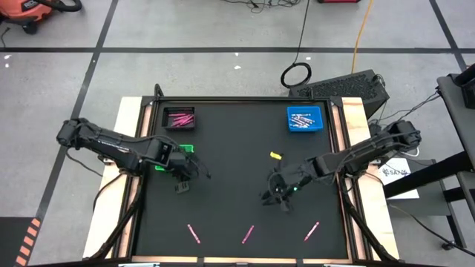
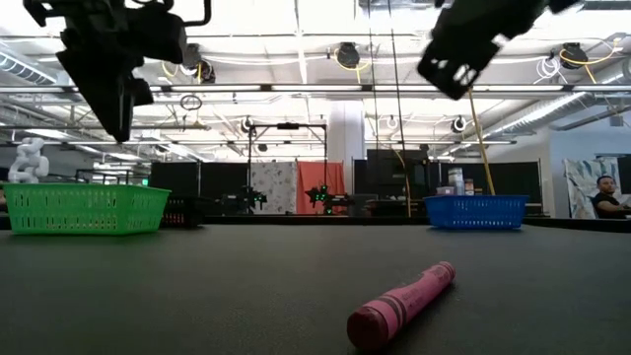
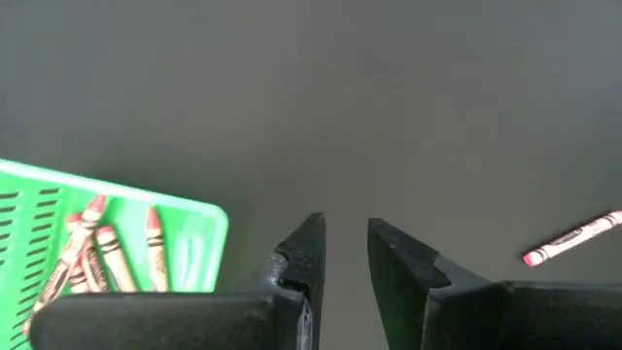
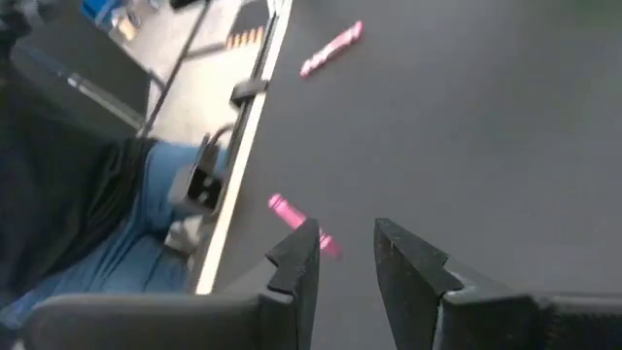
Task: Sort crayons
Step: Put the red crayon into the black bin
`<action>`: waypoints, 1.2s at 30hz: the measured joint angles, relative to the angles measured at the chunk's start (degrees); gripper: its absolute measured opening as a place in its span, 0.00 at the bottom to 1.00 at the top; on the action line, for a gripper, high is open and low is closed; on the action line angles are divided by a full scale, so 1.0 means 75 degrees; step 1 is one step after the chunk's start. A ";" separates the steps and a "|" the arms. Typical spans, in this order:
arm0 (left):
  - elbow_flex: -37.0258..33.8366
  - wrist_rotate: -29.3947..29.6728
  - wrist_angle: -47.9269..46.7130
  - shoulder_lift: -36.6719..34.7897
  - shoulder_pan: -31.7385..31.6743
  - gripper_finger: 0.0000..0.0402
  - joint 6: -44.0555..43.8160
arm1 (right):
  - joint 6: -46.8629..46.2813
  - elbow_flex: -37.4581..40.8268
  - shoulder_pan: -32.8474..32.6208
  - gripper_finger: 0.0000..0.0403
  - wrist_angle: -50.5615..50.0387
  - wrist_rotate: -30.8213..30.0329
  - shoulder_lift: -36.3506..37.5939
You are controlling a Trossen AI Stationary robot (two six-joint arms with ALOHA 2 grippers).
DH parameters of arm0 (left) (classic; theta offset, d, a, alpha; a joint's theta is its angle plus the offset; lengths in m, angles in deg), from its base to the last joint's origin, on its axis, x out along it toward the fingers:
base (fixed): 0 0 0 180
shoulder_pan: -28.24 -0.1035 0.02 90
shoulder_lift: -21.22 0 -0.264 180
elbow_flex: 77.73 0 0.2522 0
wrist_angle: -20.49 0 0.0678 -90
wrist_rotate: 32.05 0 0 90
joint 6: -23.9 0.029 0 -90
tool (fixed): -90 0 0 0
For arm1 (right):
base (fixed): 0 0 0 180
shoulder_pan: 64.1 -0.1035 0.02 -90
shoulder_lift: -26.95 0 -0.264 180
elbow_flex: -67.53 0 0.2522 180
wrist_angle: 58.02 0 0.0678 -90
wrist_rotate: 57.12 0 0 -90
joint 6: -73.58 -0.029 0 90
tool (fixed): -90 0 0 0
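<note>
Three pink crayons (image 1: pixel 193 233) (image 1: pixel 248 235) (image 1: pixel 312 231) lie flat near the table's front edge. My left gripper (image 3: pixel 345 228) hangs open above bare mat, beside the green tray (image 3: pixel 194 243), which holds reddish crayons. My right gripper (image 4: pixel 345 233) is open in the air, slanting toward the front edge. A pink crayon (image 4: pixel 301 222) lies on the mat below its fingertips. Neither gripper holds anything. In the high view the left gripper (image 1: pixel 183 182) is left of centre and the right gripper (image 1: pixel 276 199) right of centre.
A dark tray (image 1: pixel 179 117) with pink crayons stands at the far left and a blue tray (image 1: pixel 305 119) with pale crayons at the far right. The mat between the arms is bare. A person (image 2: pixel 606 197) sits far behind the table.
</note>
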 joint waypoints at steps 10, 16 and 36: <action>-0.0002 0.0453 0.0101 -0.0002 0.0529 0.19 -0.0395 | -0.1867 -0.0800 -0.1083 0.22 -0.2627 0.0030 -0.0278; -0.0113 0.0658 0.0096 -0.0003 0.0691 0.19 -0.0395 | -0.2756 -0.0794 -0.2008 0.22 -0.3723 -0.0023 -0.0278; -0.0192 0.0724 0.0085 -0.0001 0.0691 0.19 -0.0599 | -0.2063 -0.0792 -0.4214 0.22 -0.4560 -0.0942 -0.1460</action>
